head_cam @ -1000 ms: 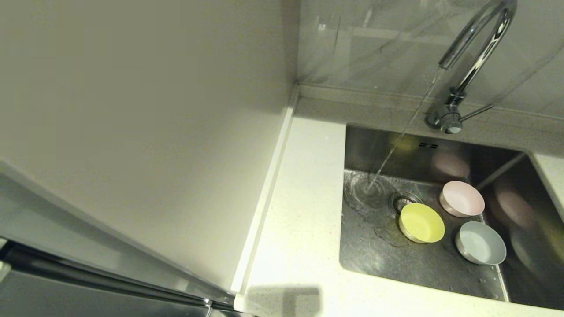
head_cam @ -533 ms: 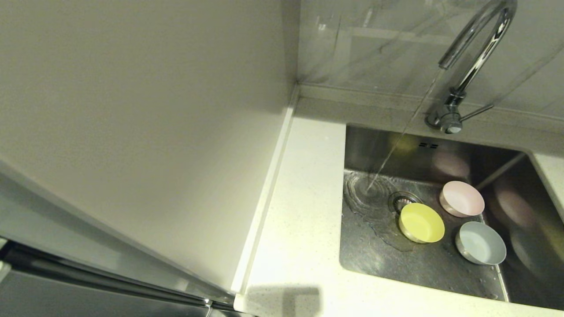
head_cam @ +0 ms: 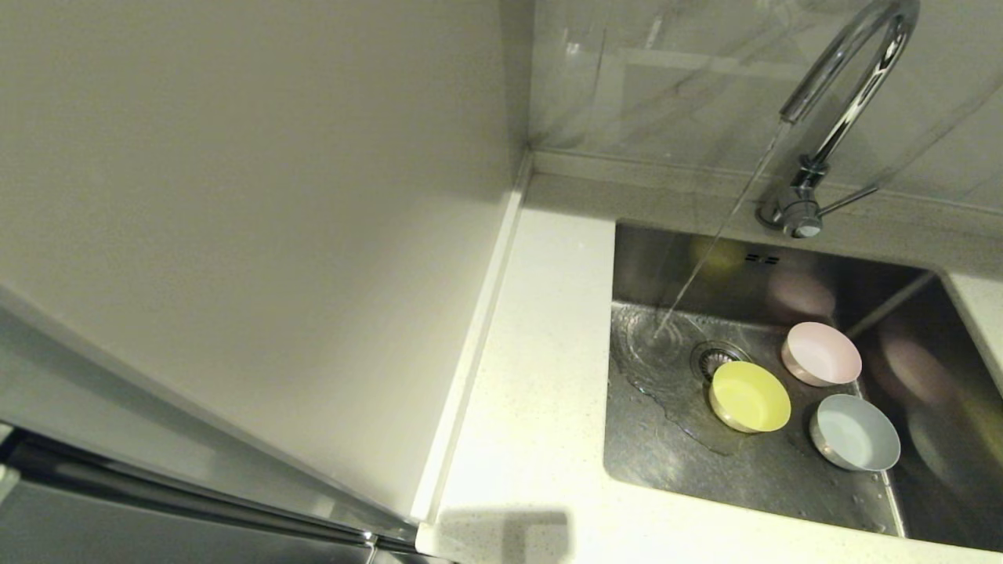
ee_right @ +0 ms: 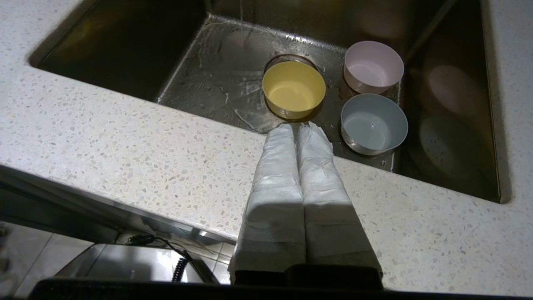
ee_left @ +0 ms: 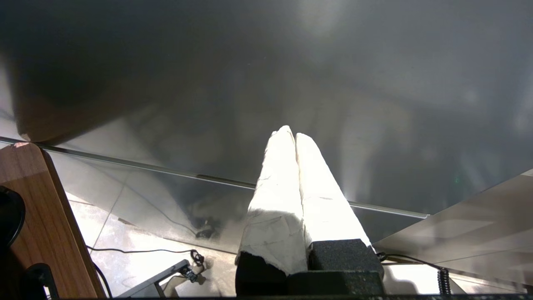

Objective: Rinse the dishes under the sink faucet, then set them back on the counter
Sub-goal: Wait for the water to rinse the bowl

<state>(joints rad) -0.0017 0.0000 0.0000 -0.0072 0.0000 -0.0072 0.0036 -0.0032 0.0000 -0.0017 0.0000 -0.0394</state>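
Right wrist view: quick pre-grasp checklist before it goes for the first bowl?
1. Water running from the tall chrome gooseneck faucet: ok, stream lands on the floor of the brushed stainless-steel sink.
2. Small round yellow bowl upright, beside the drain: ok.
3. Pale pink bowl and grey-blue bowl upright, apart from each other: ok.
4. Right gripper open for a grasp: not ok, shut, above the edge of the white speckled counter.
5. Left gripper out of the way: ok, shut, away from the sink.

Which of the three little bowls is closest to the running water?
The yellow bowl, beside the drain; the pink bowl and grey-blue bowl sit farther off.
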